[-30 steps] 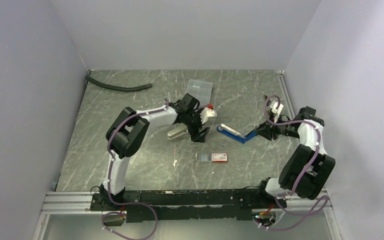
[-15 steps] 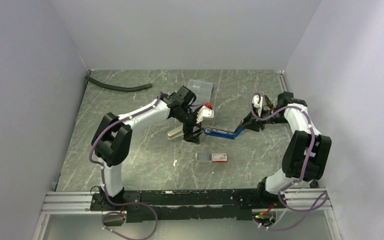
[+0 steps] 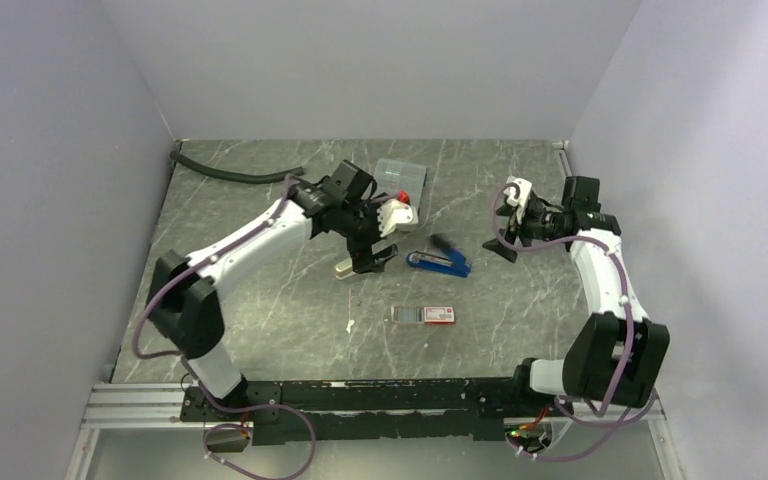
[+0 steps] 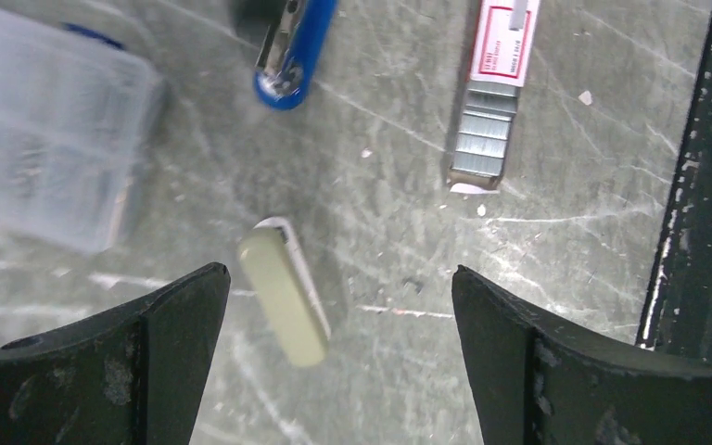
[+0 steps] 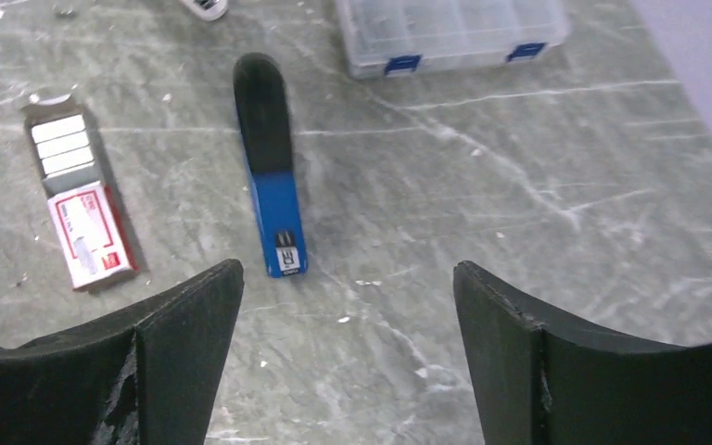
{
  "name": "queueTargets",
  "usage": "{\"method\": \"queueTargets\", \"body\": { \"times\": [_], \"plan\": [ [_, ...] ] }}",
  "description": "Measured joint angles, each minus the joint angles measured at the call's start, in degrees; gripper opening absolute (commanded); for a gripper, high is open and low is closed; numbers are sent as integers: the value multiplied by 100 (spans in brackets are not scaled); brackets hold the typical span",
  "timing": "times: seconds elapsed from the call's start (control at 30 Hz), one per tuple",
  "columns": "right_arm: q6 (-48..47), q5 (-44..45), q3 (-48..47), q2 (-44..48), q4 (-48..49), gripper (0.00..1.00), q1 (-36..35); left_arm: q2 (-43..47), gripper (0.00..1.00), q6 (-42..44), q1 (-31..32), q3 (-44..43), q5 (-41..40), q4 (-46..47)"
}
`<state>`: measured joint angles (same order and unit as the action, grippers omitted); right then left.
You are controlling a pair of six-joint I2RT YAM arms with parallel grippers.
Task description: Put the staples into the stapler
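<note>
The blue stapler (image 3: pixel 438 262) lies flat on the table, with no gripper touching it; its black end (image 5: pixel 261 111) points away from my right gripper. The staples (image 3: pixel 407 314) sit as silvery strips in a dark tray (image 5: pixel 60 144) pulled from a white box with a red end (image 3: pixel 439 315). My right gripper (image 3: pixel 498 247) hovers open just right of the stapler (image 5: pixel 275 209), nothing between its fingers (image 5: pixel 348 266). My left gripper (image 3: pixel 367 258) stands open (image 4: pixel 338 272) over a beige oblong piece (image 4: pixel 283 297), not touching it. The stapler (image 4: pixel 292 46) and staples (image 4: pixel 482 139) lie beyond it.
A clear compartment case (image 3: pixel 401 176) stands behind the left gripper. A black hose (image 3: pixel 235 175) lies at the back left. The beige piece (image 3: pixel 352 267) rests left of the stapler. A small white scrap (image 3: pixel 349 325) lies nearer the front. Walls close in on both sides.
My right gripper has opened, let go of the stapler and moved up and towards the back. The stapler now rests flat on the table. My left arm has shifted back and left.
</note>
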<state>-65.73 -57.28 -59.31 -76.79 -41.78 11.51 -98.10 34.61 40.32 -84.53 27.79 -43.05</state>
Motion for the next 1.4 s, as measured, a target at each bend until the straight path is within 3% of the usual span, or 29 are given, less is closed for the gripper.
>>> {"method": "queueTargets", "body": {
  "times": [0.13, 0.33, 0.5, 0.67, 0.83, 1.03, 1.2, 1.3, 1.4],
  "plan": [
    [734, 188, 7, 546, 483, 99, 2, 756, 95, -37, 0, 35, -586, -55],
    [1740, 367, 7, 1309, 898, 100, 2, 1606, 95, -264, 0, 304, -1517, 33],
    [2691, 426, 258, 1891, 1449, 100, 2, 2402, 95, -920, 0, 1335, -2559, 802],
    [3499, 214, 570, 2006, 1755, 100, 2, 2164, 97, -1342, 0, 1158, -3005, 730],
    [3733, 120, 164, 1099, 1482, 100, -494, 1738, 97, -1563, 0, 1187, -3106, 879],
    [3501, 1316, 286, 72, 2035, 97, -2090, 1534, 97, -1569, -59, 1294, -3442, 1147],
    [3108, 2179, 188, -1086, 2457, 95, -2780, 1266, 97, -1563, -251, 1294, -3469, 1237],
    [2850, 2601, 68, -1753, 2531, 87, -3032, 1078, 97, -1545, -348, 1294, -3401, 1196],
    [2662, 2844, -111, -2249, 2533, 73, -3176, 1008, 97, -1545, -411, 1296, -3250, 1172]
  ]
}}
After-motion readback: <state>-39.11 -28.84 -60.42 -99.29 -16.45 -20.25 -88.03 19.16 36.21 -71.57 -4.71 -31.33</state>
